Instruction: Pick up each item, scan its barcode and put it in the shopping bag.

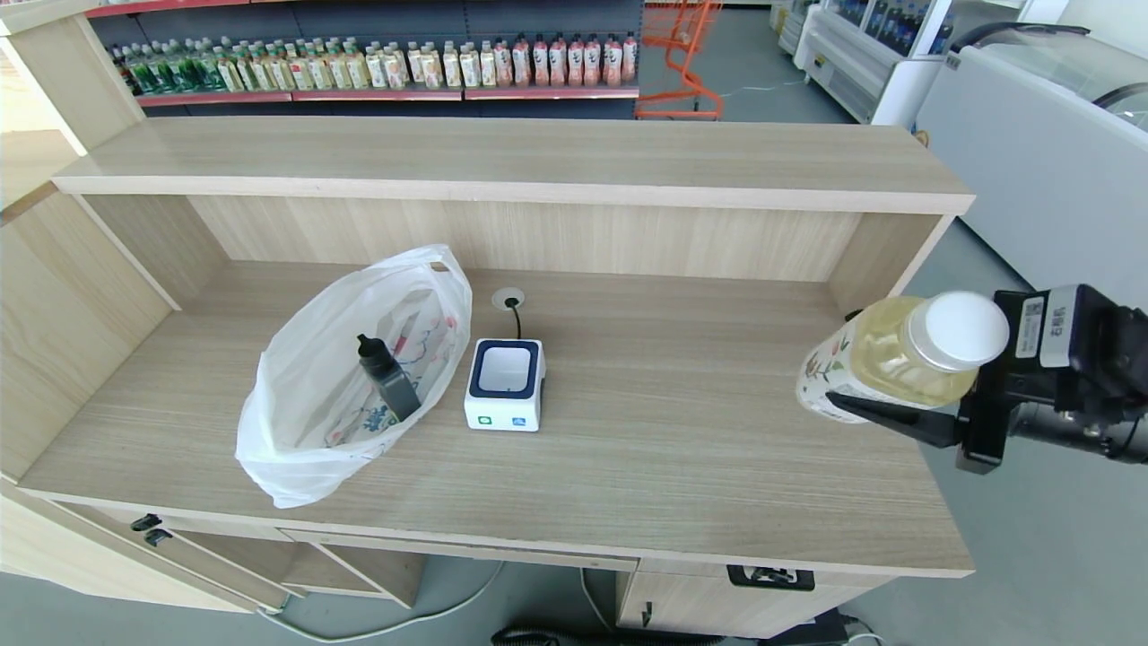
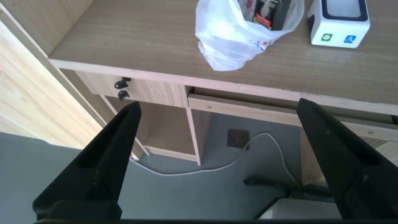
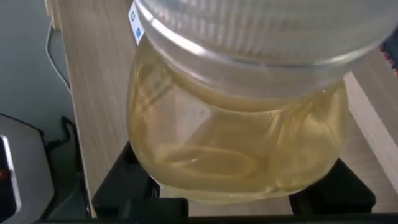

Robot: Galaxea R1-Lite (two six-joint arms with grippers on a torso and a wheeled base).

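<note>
The right gripper (image 1: 847,359) is clamping its black fingers (image 1: 883,417) on a bottle (image 1: 883,354) of pale yellow drink. It is holding the bottle roughly upright in the air at the right end of the counter (image 1: 682,431), white cap up. The right wrist view is cutting off the cap; the head view is adding a flowered label, with the upper finger mostly hiding behind the bottle. The left gripper (image 2: 217,155) is hanging with fingers (image 2: 102,168) spread wide out past the counter's front edge. Beyond it the shopping bag (image 2: 227,40) is lying open, the scanner (image 2: 339,22) just beside it. A dark bottle (image 1: 387,377) is leaning inside; the other contents are hard to make out.
</note>
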